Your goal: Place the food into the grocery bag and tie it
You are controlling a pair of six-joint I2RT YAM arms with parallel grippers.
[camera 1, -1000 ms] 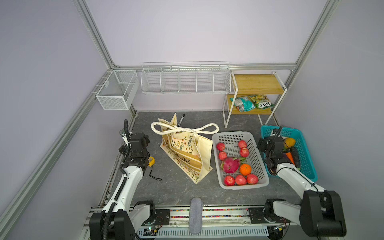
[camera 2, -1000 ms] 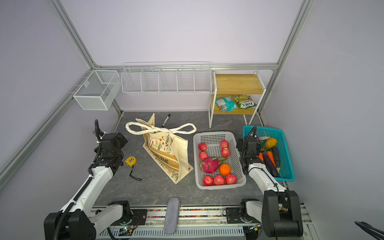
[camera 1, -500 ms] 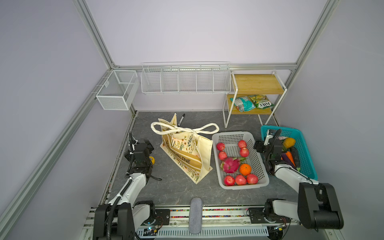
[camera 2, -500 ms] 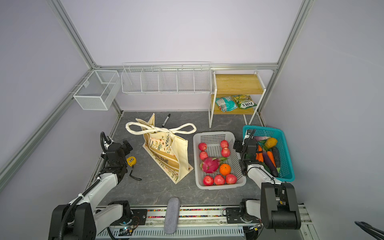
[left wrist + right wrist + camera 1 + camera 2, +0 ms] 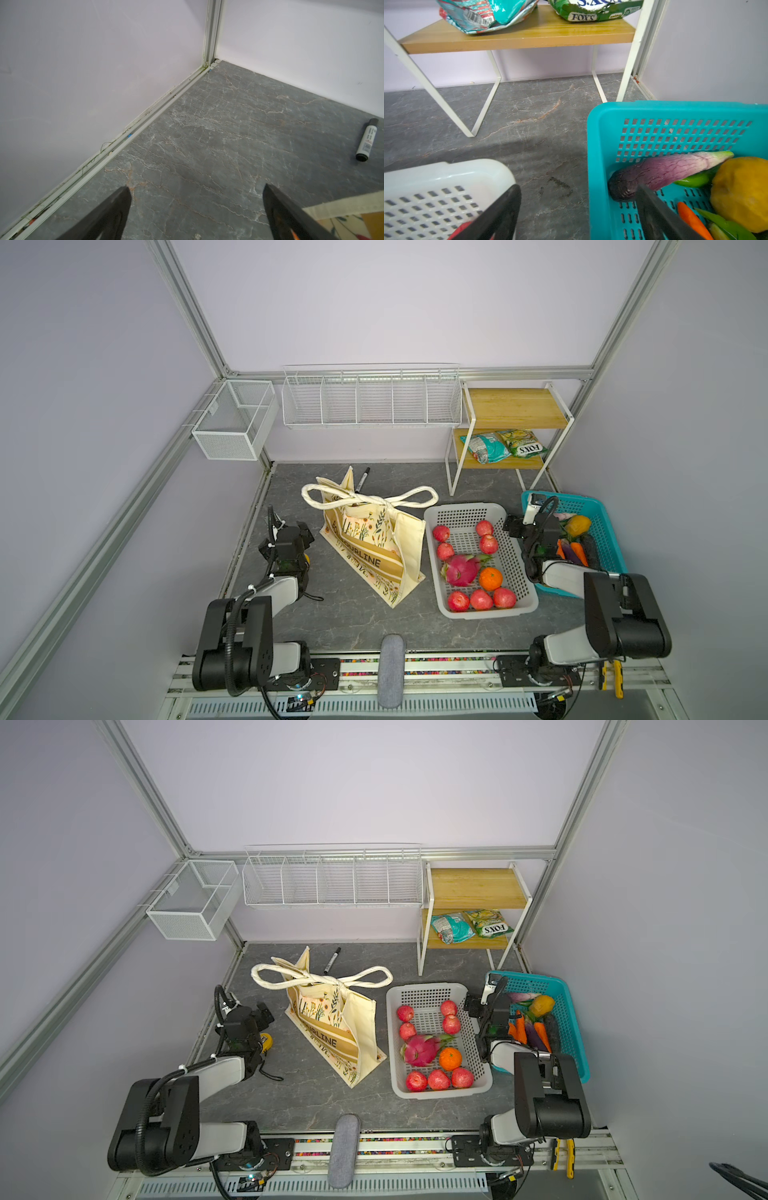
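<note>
The cream grocery bag (image 5: pixel 388 549) (image 5: pixel 353 1027) stands mid-table with its rope handles (image 5: pixel 368 498) knotted in a bow; its edge (image 5: pixel 342 205) shows in the left wrist view. Food in view: red fruit, a dragon fruit (image 5: pixel 459 570) and an orange (image 5: pixel 490 578) in the white basket (image 5: pixel 465 510); vegetables (image 5: pixel 668 169) in the teal basket (image 5: pixel 604 531); two snack packets (image 5: pixel 486 448) on the shelf. My left gripper (image 5: pixel 297 531) (image 5: pixel 196 187) is open and empty, low, left of the bag. My right gripper (image 5: pixel 524 526) (image 5: pixel 579 187) is open, straddling the gap between the baskets.
A yellow tape measure (image 5: pixel 306 560) lies under the left wrist. A black marker (image 5: pixel 361 479) (image 5: pixel 366 140) lies behind the bag. Wire baskets (image 5: pixel 370 398) hang on the back wall, and a wooden shelf rack (image 5: pixel 515 406) stands at the back right.
Both arms have swung their elbows forward. The left gripper sank towards the table by the tape measure. Both grippers stayed open.
</note>
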